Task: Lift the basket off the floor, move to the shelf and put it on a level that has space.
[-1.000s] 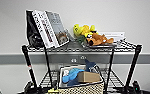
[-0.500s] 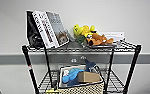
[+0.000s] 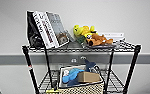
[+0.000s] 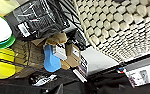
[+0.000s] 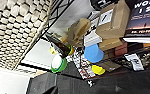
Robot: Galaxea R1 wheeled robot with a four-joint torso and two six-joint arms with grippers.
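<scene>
The basket [image 3: 81, 85] is sitting at the front of the second level [image 3: 111, 82] of the shelf [image 3: 28, 62], low in the head view, its pale rim tipped toward the camera and its woven front wall filling the bottom edge. A blue plush toy [image 3: 71, 74] and a brown box [image 3: 89, 77] are lying inside it. That level is looking like the one with room: wire grid is showing bare beside and behind the basket, while the top tier is carrying leaning books [image 3: 47, 28] and yellow and orange plush toys [image 3: 91, 36]. The basket is already resting its full weight on the wire and is not being carried.

In the left wrist view the woven wall [image 4: 121, 27] is looming close, with a lower tier crowded with boxes, packets and a blue object [image 4: 51, 62] beyond. In the right wrist view the same weave [image 5: 16, 32] is appearing on the opposite side, above another packed tier holding cardboard boxes [image 5: 112, 21] and a green-rimmed lid [image 5: 58, 63]. Judging from this, the two arms are flanking the basket, wrists angled down past its sides, drawing down and away from it. Neither end effector's fingers are clear enough to make out, so whether each is spread cannot be told, but neither is pinching the basket.
</scene>
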